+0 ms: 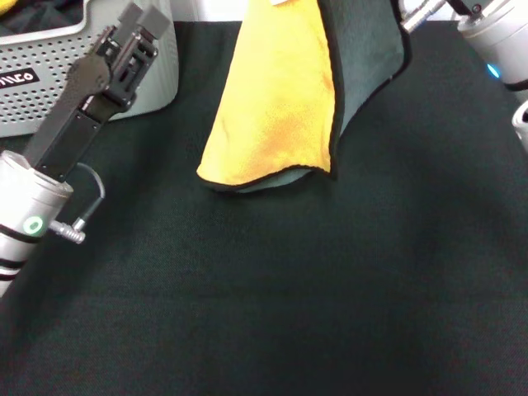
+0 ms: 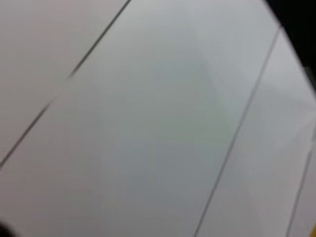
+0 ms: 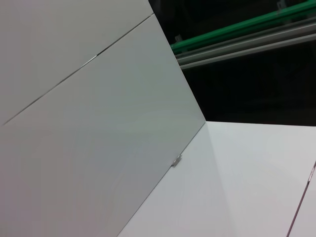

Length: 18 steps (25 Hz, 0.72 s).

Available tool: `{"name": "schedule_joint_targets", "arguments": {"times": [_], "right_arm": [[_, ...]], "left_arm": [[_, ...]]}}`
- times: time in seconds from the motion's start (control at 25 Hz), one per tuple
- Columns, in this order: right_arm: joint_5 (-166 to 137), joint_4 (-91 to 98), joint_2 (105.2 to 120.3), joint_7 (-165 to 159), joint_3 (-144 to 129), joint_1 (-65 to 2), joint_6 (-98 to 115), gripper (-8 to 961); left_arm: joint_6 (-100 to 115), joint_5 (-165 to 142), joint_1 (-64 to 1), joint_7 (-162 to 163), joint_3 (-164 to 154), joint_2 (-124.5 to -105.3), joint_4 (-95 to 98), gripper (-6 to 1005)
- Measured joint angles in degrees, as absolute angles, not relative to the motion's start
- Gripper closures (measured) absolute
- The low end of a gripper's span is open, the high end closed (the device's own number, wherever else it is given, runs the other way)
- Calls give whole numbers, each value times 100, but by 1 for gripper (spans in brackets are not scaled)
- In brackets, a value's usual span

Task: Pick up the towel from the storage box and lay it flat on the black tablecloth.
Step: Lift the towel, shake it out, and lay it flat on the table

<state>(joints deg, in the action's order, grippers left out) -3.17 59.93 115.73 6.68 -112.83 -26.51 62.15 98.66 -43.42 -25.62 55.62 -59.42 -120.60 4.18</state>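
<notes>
Pale grey-white panels fill almost the whole left wrist view, blurred, crossed by thin dark seams running slantwise. A dark area sits at one corner, a tiny yellow speck at another edge.

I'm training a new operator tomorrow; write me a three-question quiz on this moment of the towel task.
1. True or false: the towel lies flat on the black tablecloth.
2. Which towel colour faces the storage box? A) yellow-orange B) grey-green C) white
3. Fill in: the left pincer is in front of the ____.

Key:
1. False; it hangs from above, its lower edge clear of the cloth.
2. A.
3. Storage box.
</notes>
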Motion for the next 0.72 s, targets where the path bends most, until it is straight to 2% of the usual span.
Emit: {"name": "schedule_joint_targets", "arguments": {"times": [0.72], "right_arm": [[-904,6989,11596,705,-10873,-2623,5404,947]], "left_arm": [[9309,-4487,-2716,4177,-6374,-12076,95,483]]}}
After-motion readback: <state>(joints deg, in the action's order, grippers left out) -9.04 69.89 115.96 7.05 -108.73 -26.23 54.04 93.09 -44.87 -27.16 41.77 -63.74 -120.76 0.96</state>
